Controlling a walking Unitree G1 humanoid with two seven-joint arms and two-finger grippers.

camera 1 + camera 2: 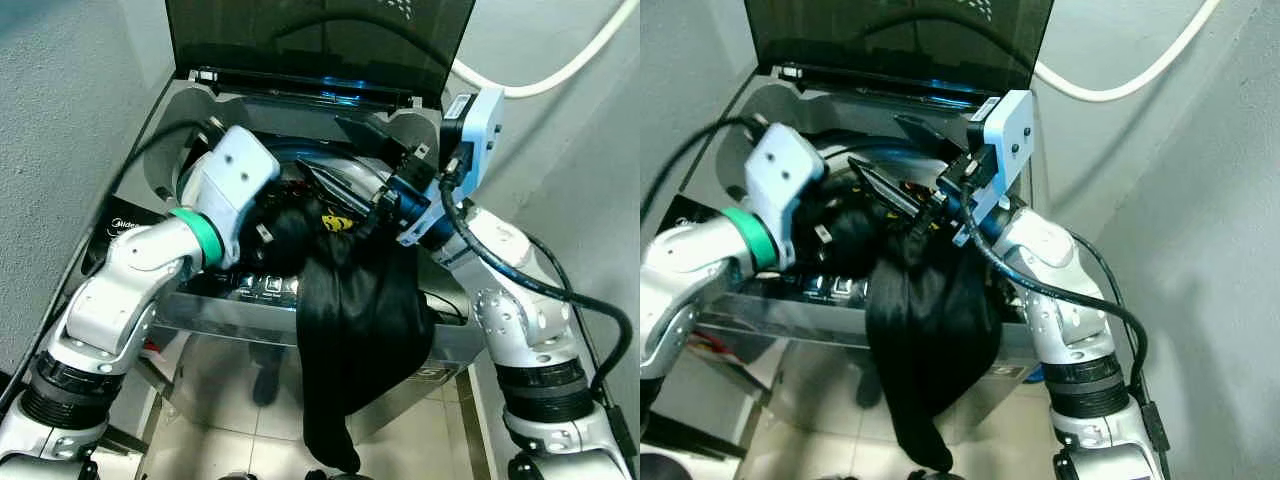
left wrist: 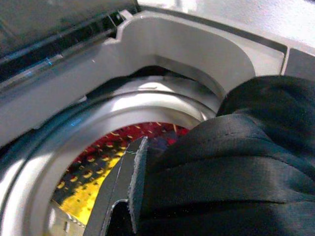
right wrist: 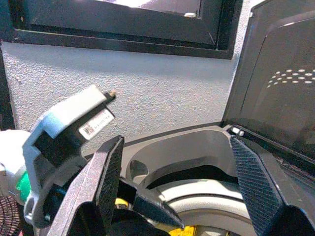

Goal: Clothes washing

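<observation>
Garment: black garment (image 1: 360,330) droops over washing machine (image 1: 200,310) front rim, part inside drum
Left gripper (image 1: 275,235): clamped on bunched cloth
Right gripper (image 3: 172,177): fingers spread wide, empty
Handling: soft, limp, light; likely best gripped at hanging middle

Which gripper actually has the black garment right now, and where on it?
The left gripper pinches the black garment by its bunched upper end over the washer's opening; the rest hangs down the front. The right gripper is open, holding nothing.

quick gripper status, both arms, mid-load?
Left gripper: closed on the black garment at the washing machine opening.
Right gripper: jaws open wide above the drum, holding nothing.
</observation>
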